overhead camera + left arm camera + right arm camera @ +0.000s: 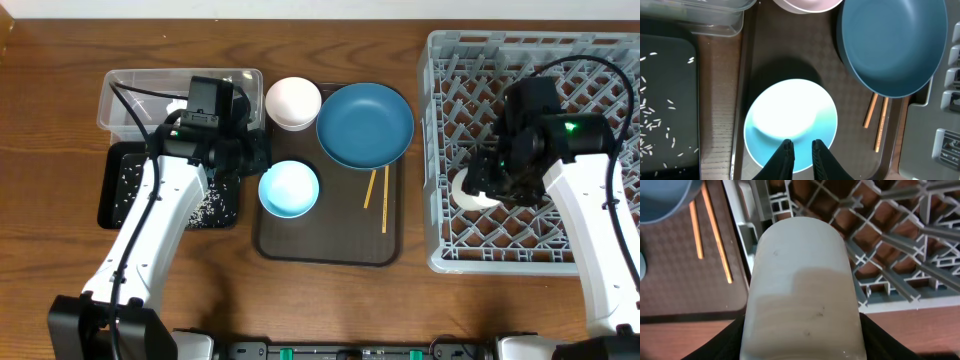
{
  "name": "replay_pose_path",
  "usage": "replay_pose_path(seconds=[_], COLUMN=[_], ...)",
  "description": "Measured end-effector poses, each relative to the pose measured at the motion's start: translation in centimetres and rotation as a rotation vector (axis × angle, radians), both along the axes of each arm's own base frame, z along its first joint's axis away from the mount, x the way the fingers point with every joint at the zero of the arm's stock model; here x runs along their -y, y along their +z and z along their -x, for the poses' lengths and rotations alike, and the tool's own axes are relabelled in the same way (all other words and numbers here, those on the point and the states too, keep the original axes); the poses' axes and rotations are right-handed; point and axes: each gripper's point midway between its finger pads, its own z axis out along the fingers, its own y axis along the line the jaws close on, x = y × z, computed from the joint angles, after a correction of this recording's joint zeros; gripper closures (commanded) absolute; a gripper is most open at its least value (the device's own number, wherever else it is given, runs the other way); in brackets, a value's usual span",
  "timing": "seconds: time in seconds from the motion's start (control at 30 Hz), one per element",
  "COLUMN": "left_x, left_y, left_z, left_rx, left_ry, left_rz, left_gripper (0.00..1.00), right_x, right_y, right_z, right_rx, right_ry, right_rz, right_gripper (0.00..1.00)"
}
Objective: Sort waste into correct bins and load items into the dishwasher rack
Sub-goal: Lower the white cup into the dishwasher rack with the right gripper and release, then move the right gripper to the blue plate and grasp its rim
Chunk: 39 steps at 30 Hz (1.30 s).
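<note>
Progress looks like roughly the middle of the job, going by how things lie. Nearest the arms' bases, the small light blue bowl (289, 189) sits on the brown serving tray (325, 250). The left gripper (801, 145) hangs by its far left edge with the fingers drawn almost together, only a sliver of gap between them; whether they nip the rim or merely hover I cannot tell. Just beside the bowl on that tray lie the wooden chopsticks (385, 205), two of them, not yet loaded. Level with these on the left, the black tray (670, 70) carries the rice grains (207, 208), too many to count, so that part of the sorting seems done. On the right, the right gripper (801, 345) is clamped around the small white cup (800, 265), a finger on either flank, low over the left part of the dishwasher rack (530, 38); it reads as being placed, not yet let go. Farther off, the large dark blue bowl (365, 125) and the pale pink bowl (293, 102) wait by the far end of the serving tray. The clear tub (135, 90) stands beyond the black tray, its contents mostly hidden by the left arm. No tissue or wrapper shows plainly. Count: three bowls, one cup, two chopsticks, two bins, one serving tray and one rack, with no item but the cup showing in it
</note>
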Motion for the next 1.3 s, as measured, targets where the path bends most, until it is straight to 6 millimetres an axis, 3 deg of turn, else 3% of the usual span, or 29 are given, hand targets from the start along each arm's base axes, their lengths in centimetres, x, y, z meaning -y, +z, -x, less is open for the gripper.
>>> replay_pose_path(seconds=[0.57,0.63,0.67,0.7,0.77,0.9,1.1,1.2,1.3], left_x=[0.0,0.0,0.0,0.0,0.0,0.0,0.0,0.0,0.0], left_y=[0.0,0.0,0.0,0.0,0.0,0.0,0.0,0.0,0.0], left_z=[0.1,0.1,0.1,0.1,0.1,0.1,0.1,0.1,0.0], left_rx=[-0.004,-0.004,-0.004,-0.004,-0.004,-0.004,-0.004,-0.004,0.001], left_ry=[-0.001,-0.002,-0.002,-0.002,-0.002,-0.002,-0.002,-0.002,-0.002], left_rz=[-0.001,-0.001,-0.001,-0.002,-0.002,-0.002,-0.002,-0.001,-0.001], left_gripper=[0.83,0.83,0.83,0.83,0.83,0.83,0.83,0.83,0.83], right_x=[0.2,0.2,0.2,0.2,0.2,0.3,0.2,0.0,-0.5], right_y=[-4.4,-4.6,-4.7,-4.7,-4.9,-4.9,-4.7,-3.4,-0.8], right_z=[-0.5,-0.6,-0.6,-0.6,-0.6,-0.5,-0.8,-1.8,-3.9], right_rx=[-0.162,-0.168,-0.171,-0.172,-0.177,-0.181,-0.172,-0.129,-0.036], right_ry=[0.050,0.052,0.053,0.055,0.061,0.070,0.075,0.075,0.091], right_rz=[0.029,0.031,0.032,0.032,0.034,0.035,0.032,0.025,0.005], right_gripper=[0.61,0.49,0.33,0.25,0.16,0.07,0.06,0.08,0.11])
